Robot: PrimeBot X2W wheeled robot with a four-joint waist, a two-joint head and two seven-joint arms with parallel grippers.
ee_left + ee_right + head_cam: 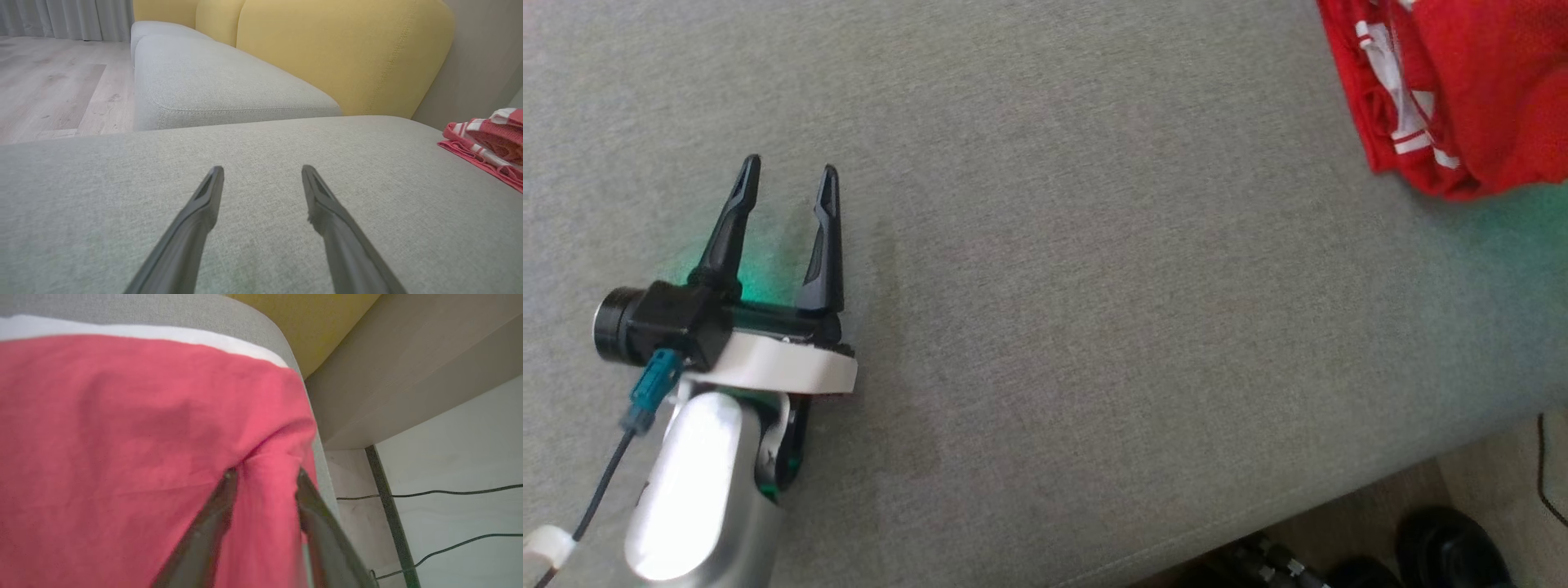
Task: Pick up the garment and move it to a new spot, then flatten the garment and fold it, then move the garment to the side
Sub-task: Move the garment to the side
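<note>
Red, white-striped garment (pixel 1486 90); grey sofa (pixel 1045 245)

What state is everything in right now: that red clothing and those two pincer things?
garment: bunched in folds, lying at the right end of the sofa seat.
left pincer: open, empty, over bare seat.
right pincer: open, fingers spread against the garment, a crease between them.
</note>
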